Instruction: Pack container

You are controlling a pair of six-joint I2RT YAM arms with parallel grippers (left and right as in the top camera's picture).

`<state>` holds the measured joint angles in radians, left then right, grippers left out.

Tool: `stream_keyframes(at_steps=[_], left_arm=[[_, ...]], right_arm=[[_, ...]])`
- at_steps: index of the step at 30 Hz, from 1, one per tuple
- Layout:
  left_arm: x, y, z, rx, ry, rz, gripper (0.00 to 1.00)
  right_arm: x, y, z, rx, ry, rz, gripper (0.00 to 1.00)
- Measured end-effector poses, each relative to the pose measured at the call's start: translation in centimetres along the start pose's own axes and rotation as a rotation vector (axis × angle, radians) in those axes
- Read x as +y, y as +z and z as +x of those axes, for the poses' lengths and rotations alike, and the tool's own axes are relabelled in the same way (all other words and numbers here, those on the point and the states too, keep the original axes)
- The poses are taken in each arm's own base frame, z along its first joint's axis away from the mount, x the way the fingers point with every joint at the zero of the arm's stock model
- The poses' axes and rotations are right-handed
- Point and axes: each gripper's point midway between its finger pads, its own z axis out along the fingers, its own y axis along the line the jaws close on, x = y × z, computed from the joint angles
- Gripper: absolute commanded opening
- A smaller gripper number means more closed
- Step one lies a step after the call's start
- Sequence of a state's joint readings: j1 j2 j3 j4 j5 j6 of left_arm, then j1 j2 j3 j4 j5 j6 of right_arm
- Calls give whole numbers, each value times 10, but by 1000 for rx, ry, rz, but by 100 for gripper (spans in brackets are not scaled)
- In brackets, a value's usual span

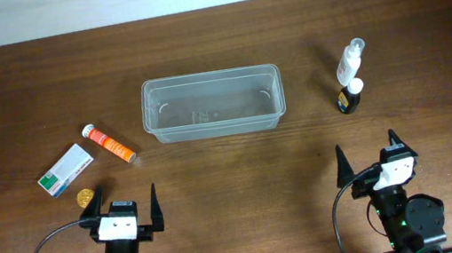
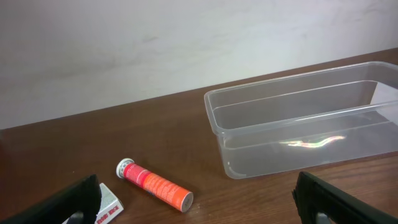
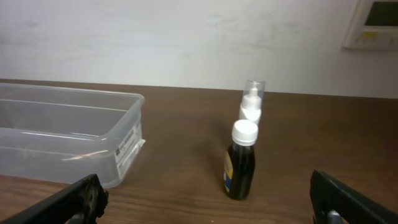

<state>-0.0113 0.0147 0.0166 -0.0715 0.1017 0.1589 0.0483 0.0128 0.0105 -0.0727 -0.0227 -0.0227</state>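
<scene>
Packing had not begun: the container (image 1: 217, 129) stood empty, and every loose item lay on the table (image 1: 6, 96) outside it. Both arms sat at the bottom of the overhead frame. The left gripper (image 1: 127, 200) was spread wide and held nothing. The right gripper (image 1: 367, 155) was likewise spread and empty.

The container lay at the centre of the overhead frame, long side running left to right, above both grippers and between them. In the left wrist view it filled the right half, well apart from the fingers. In the right wrist view it sat at the left edge.

The step in hand looked like the first pick. At the left of the frame lay an orange tube (image 1: 109, 144) and a box (image 1: 65, 169), with a small gold disc (image 1: 84, 198) just beside the left gripper. At the upper right a spray bottle (image 1: 349, 61) stood upright, its lower end near an upright dark bottle (image 1: 350, 96).

The next move would probably call for one arm to reach its nearest item. For the left, that meant turning the jaws across the tube's narrow width. For the right, it meant closing on the dark bottle without knocking the spray bottle close behind it.
</scene>
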Motion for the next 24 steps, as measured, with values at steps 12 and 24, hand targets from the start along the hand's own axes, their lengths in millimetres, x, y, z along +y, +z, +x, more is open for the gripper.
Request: stream_keyframes(at_steps=[12, 24], left_arm=[[0, 0, 0, 0, 0, 0, 99], [0, 0, 0, -1, 0, 0, 99]], right_arm=[[10, -7, -35, -29, 64, -60, 98], [7, 29, -164, 364, 95, -60, 98]])
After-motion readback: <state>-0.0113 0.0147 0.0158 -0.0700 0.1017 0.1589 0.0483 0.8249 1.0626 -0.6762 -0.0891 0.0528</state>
